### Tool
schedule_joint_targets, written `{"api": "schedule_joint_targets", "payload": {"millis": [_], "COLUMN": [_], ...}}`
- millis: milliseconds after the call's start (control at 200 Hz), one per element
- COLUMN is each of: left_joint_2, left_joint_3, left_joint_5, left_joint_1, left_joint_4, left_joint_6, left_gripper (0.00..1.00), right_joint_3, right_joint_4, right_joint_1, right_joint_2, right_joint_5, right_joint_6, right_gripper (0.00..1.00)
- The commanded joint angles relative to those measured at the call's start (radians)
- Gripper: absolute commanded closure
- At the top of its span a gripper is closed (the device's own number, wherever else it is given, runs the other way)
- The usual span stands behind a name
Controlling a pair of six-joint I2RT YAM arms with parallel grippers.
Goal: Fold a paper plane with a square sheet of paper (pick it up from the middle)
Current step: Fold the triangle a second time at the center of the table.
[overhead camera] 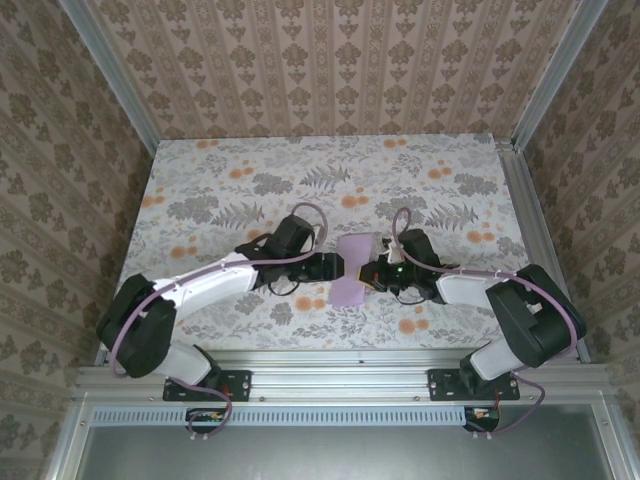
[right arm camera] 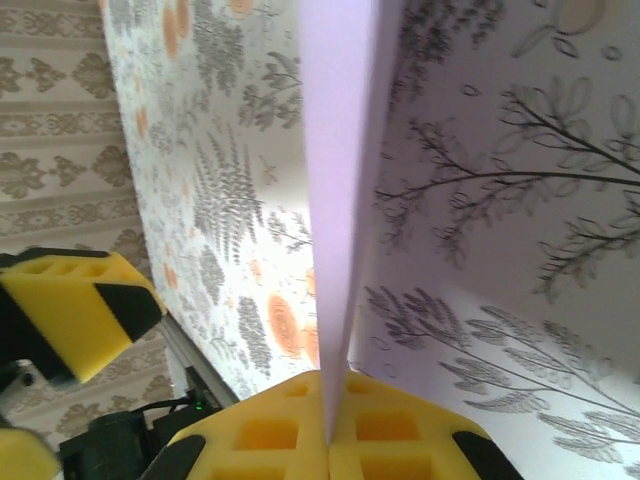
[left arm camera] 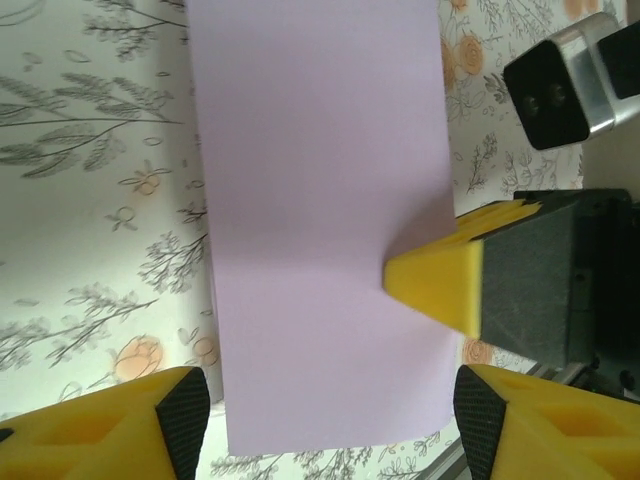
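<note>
The square sheet of paper (overhead camera: 351,271), plain lavender, shows as a tall narrow rectangle between my two grippers, just above the floral cloth. My right gripper (overhead camera: 373,272) is shut on the sheet's right edge. In the right wrist view the sheet (right arm camera: 335,200) runs edge-on into the closed yellow fingers (right arm camera: 290,430) of the right gripper (right arm camera: 328,405). In the left wrist view the sheet (left arm camera: 320,200) spans the gap of my left gripper (left arm camera: 330,410), whose black pads (left arm camera: 185,415) stand wide at either side without touching it. The right gripper's yellow fingertip (left arm camera: 435,285) pinches the sheet's edge there.
The table carries a floral tablecloth (overhead camera: 250,190). Patterned walls (overhead camera: 330,60) close in the back and both sides. A metal rail (overhead camera: 340,372) runs along the near edge by the arm bases.
</note>
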Motion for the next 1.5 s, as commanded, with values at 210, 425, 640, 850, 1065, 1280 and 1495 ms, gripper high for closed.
{"api": "schedule_joint_targets", "payload": {"millis": [210,425,640,850,1065,1280,1495], "left_joint_2": [-0.184,-0.236,-0.262,-0.24,-0.235,-0.219,-0.211], "left_joint_3": [-0.11,-0.182,-0.229,-0.235,-0.212,-0.198,-0.187], "left_joint_5": [0.023,0.062,0.074,0.079,0.088,0.087,0.092], "left_joint_1": [0.044,0.051,0.051,0.049,0.05,0.057,0.081], "left_joint_4": [0.023,0.132,0.228,0.268,0.297,0.281,0.275], "left_joint_6": [-0.102,-0.203,-0.276,-0.298,-0.298,-0.278,-0.26], "left_gripper": [0.29,0.28,0.28,0.29,0.35,0.48,0.63], "right_joint_3": [0.058,0.064,0.058,0.056,0.046,0.041,0.043], "right_joint_4": [0.152,0.2,0.271,0.304,0.311,0.308,0.317], "right_joint_1": [0.002,-0.001,-0.004,-0.004,-0.004,-0.004,-0.004], "right_joint_2": [-0.05,-0.062,-0.052,-0.053,-0.053,-0.056,-0.059], "right_joint_5": [-0.033,-0.026,-0.029,-0.037,-0.04,-0.045,-0.056], "right_joint_6": [0.127,0.168,0.219,0.245,0.244,0.239,0.245], "right_gripper": [0.94,0.95,0.96,0.97,0.97,0.97,0.97]}}
